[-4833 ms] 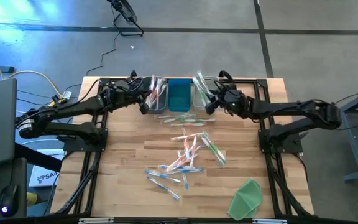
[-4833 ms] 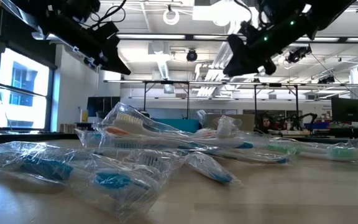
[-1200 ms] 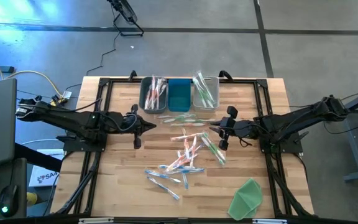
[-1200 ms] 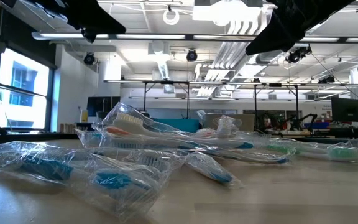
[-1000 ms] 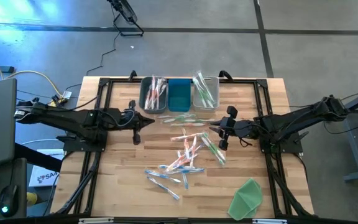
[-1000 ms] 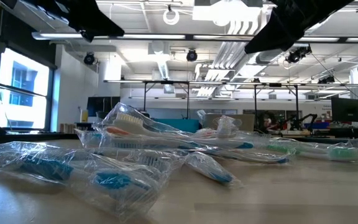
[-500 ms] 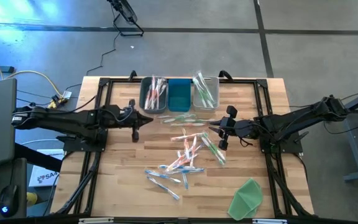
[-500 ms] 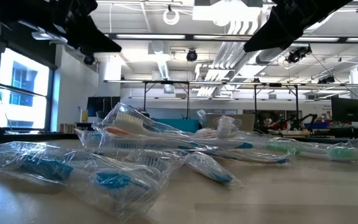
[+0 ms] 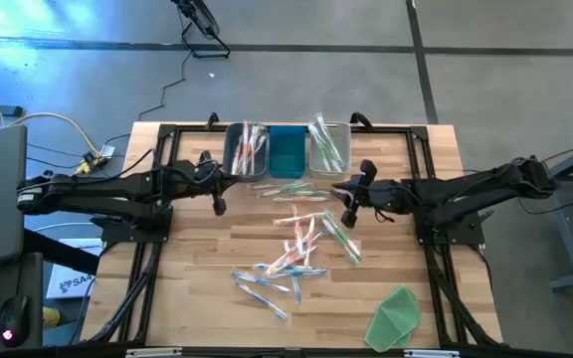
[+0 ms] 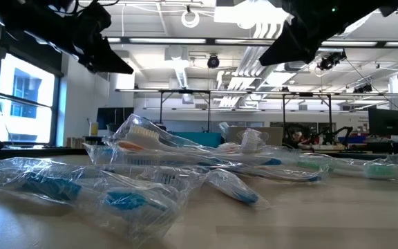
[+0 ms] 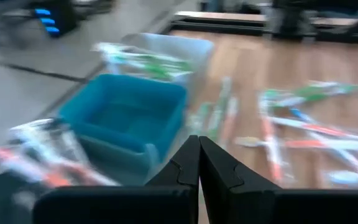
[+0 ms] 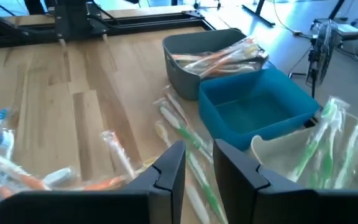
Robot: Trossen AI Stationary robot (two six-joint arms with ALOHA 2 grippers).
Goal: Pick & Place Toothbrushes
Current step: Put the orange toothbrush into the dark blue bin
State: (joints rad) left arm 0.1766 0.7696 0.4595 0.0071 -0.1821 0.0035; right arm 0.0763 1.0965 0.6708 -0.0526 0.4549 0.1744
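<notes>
Left gripper [image 9: 218, 196] has fingers pressed fully together, nothing between them, holding nothing; it hangs above the table [image 9: 197, 288] just in front of the grey bin [image 9: 245, 151]. In its wrist view the closed fingers [image 11: 199, 163] point just to the right of the blue bin [image 11: 124, 118]. Right gripper [image 9: 348, 202] has fingers slightly apart with a narrow gap, nothing held and nothing touched; it hangs over the table just beside the scattered toothbrushes [image 9: 296, 244], in front of the clear bin [image 9: 328, 148]. In its wrist view the fingers [image 12: 168, 168] frame green-handled brushes lying on the wood below. 3 bins sit in a row at the far edge of the table: the grey bin holds pink/orange wrapped brushes, the blue bin in the middle looks empty, the clear bin holds green wrapped brushes. Most toothbrushes lie loose in clear wrappers across the middle of the table: a few green ones just in front of the bins, a pink/orange cluster in the centre, light blue ones nearer the front edge. A green cloth-like sheet [image 9: 395, 314] lies at the front right corner, well apart from the brushes. In the low view both arms show only as dark shapes overhead above the wrapped brushes.
</notes>
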